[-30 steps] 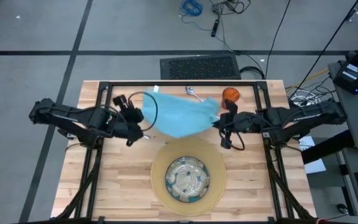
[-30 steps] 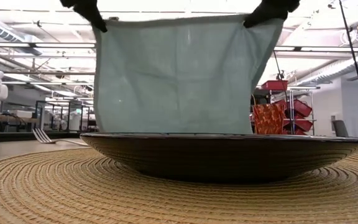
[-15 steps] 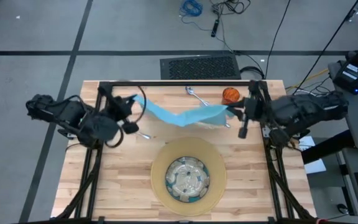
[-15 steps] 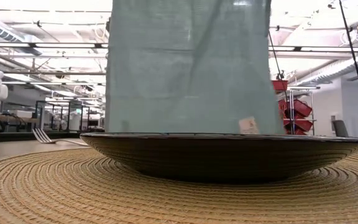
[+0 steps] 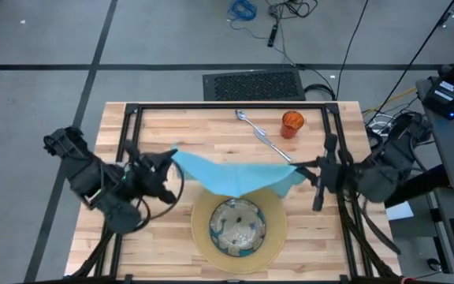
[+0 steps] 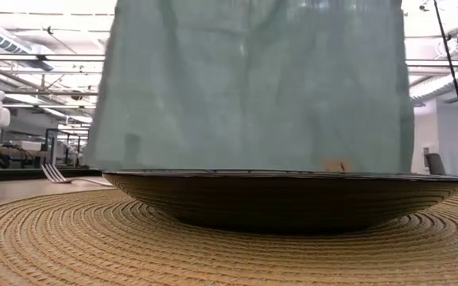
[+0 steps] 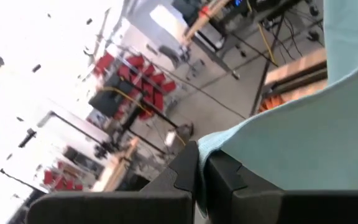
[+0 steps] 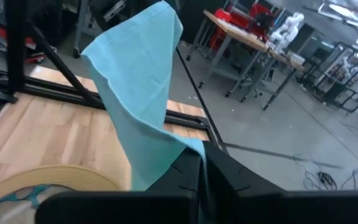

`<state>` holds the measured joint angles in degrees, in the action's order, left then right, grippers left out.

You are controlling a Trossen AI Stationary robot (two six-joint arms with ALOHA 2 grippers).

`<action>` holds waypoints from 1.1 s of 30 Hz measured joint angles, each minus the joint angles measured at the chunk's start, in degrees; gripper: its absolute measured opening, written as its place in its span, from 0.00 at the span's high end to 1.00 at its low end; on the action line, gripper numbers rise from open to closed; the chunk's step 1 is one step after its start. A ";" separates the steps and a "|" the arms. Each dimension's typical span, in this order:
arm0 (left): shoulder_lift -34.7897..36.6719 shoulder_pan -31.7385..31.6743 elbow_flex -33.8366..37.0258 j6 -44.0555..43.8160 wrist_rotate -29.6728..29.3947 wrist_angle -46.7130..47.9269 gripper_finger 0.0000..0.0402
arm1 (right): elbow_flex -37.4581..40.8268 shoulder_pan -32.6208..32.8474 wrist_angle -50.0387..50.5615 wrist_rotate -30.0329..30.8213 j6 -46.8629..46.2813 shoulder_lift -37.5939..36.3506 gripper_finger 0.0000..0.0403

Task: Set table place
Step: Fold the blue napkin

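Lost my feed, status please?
Left gripper and right gripper shut on napkin corners. Napkin stretched above plate. Nothing in the way.

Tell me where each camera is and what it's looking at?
High view: above the table, looking straight down; shows both arms, the left gripper and right gripper holding the napkin.
Low view: at tabletop height, looking level across the mat and plate; no arm shows.
Left wrist view: on the left arm, looking past its fingers.
Right wrist view: on the right arm, looking past its fingers.
All four views share the napkin.
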<state>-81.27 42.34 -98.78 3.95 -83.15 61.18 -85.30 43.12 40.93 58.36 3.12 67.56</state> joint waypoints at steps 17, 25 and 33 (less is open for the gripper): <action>-2.85 8.86 -3.65 21.96 -6.96 -20.29 1.00 | -16.17 13.02 4.14 10.57 4.11 10.45 1.00; -2.85 5.46 -3.24 2.10 -6.89 -3.90 1.00 | -16.44 8.69 26.33 9.40 -20.24 10.38 1.00; -2.82 -4.21 0.91 -31.13 3.34 21.58 1.00 | -12.79 0.39 34.05 3.24 -29.48 10.35 1.00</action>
<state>-84.09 38.12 -97.88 -27.18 -79.81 82.76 -98.10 43.51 74.99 61.60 -26.36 77.91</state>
